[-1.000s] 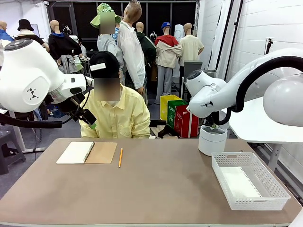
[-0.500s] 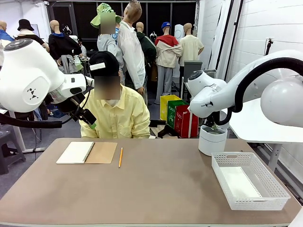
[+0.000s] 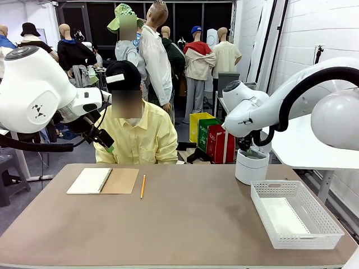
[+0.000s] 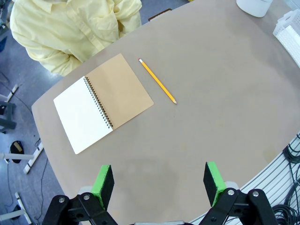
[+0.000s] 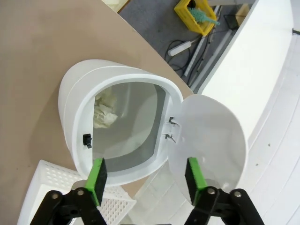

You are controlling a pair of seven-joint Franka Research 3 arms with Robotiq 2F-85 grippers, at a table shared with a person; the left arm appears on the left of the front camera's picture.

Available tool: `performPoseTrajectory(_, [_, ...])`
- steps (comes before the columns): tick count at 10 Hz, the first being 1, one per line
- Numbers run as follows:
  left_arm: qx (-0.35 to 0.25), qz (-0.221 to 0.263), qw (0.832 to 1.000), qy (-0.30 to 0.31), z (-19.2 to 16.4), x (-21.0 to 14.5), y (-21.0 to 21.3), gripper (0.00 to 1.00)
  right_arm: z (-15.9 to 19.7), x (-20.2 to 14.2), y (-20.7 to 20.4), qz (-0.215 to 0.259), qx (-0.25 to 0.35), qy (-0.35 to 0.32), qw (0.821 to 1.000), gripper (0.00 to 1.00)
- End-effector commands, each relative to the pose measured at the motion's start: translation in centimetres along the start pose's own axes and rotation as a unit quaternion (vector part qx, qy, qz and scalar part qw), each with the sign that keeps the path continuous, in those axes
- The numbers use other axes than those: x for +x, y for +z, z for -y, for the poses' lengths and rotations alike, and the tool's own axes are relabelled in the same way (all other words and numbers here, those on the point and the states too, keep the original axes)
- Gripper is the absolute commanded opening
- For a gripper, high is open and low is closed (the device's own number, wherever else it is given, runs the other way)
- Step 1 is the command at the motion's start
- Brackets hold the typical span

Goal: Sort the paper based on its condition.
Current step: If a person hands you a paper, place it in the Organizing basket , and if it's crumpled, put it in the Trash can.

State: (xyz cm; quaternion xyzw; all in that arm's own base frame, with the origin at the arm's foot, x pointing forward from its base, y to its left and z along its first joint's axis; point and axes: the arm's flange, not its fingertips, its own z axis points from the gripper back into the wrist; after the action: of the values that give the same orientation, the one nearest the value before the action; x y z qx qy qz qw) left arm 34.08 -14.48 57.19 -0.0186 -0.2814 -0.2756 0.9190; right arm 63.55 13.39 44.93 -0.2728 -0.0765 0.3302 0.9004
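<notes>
My right tool (image 5: 145, 180) hangs released over the open bin (image 5: 117, 122); descending now risks striking its lid (image 5: 211, 140).

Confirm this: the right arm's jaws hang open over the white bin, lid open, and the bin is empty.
Not empty. The right wrist view shows crumpled paper inside the white bin. The rest holds: lid open, right gripper jaws apart above it.

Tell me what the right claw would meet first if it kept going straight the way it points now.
Probably the white bin's open mouth, with crumpled paper inside; the open right claw hangs above it.
</notes>
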Motion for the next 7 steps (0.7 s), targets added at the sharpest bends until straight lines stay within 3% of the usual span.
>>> performPoseTrajectory(1, [0.001, 0.006, 1.0, -0.004, -0.2, 0.0, -0.1, 1.0, 0.0, -0.2, 1.3, 0.005, 0.006, -0.009, 1.0, 1.0])
performPoseTrajectory(5, [0.001, 0.006, 1.0, -0.004, -0.2, 0.0, -0.1, 1.0, -0.2, 0.0, 2.5, 0.007, 0.033, -0.007, 0.999, 1.0])
performPoseTrajectory(7, [0.001, 0.006, 1.0, -0.004, -0.2, 0.0, -0.1, 1.0, -0.2, 0.0, 2.1, 0.012, 0.011, -0.007, 1.0, 1.0])
